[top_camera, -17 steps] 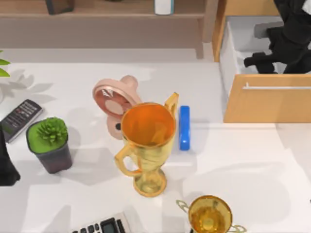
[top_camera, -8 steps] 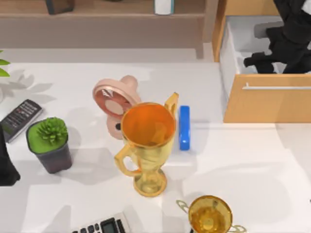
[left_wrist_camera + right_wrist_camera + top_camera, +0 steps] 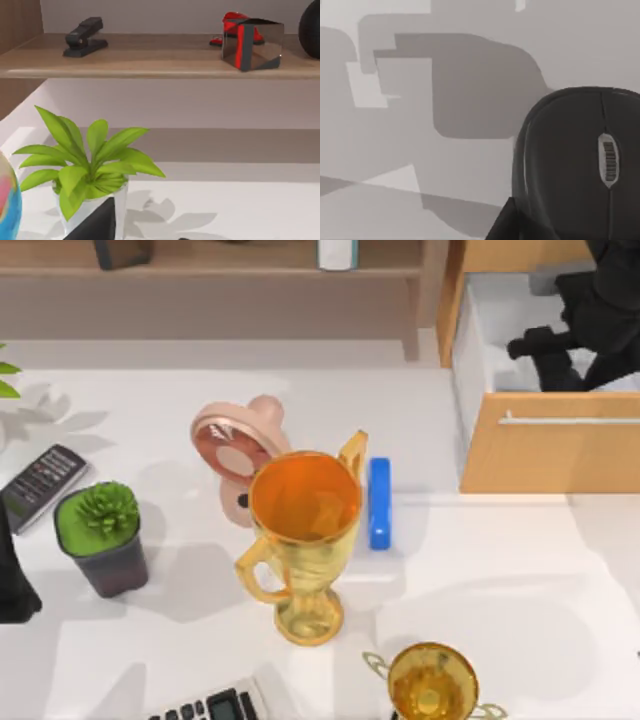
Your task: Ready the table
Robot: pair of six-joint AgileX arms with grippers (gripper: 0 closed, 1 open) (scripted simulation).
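The right gripper (image 3: 520, 345) hangs inside the open drawer (image 3: 545, 445) beside the table (image 3: 500, 570), just over a computer mouse (image 3: 585, 160); whether its fingers grip anything cannot be told. The mouse looks light, rigid and smooth, probably best pinched across its narrow sides. The left arm (image 3: 12, 585) sits parked at the table's left edge.

My right arm reaches in at the top view's upper right corner, its dark links bunched above the open drawer (image 3: 480, 360). The right end effector (image 3: 535, 345) points toward the top view's left and hangs over the drawer's white inside; whether its fingers are parted or closed cannot be made out. My left arm is parked at the left edge of the desk (image 3: 500, 580), where a dark part of it (image 3: 12, 575) shows beside the rim.
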